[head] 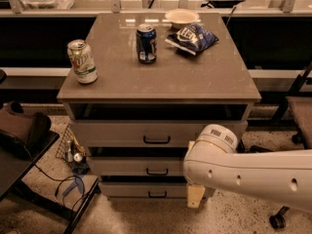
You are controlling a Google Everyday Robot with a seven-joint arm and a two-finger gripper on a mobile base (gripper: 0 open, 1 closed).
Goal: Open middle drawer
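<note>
The middle drawer [141, 166] is a wide grey-beige front with a small black bar handle [157, 171], between the taller top drawer [117, 133] and the narrower bottom drawer [131, 189]. It looks closed. My white arm [248, 172] reaches in from the right and covers the right ends of the lower two drawers. My gripper [196, 196] hangs below the arm by the right end of the bottom drawer, to the right of and below the middle handle. Only a beige part of it shows.
On the cabinet top [195, 77] stand a green can [82, 61], a blue can [146, 43], a white bowl [181, 17] and a blue chip bag [193, 37]. A dark chair [24, 135] and cables [68, 184] are on the left. A chair base [278, 221] is at the right.
</note>
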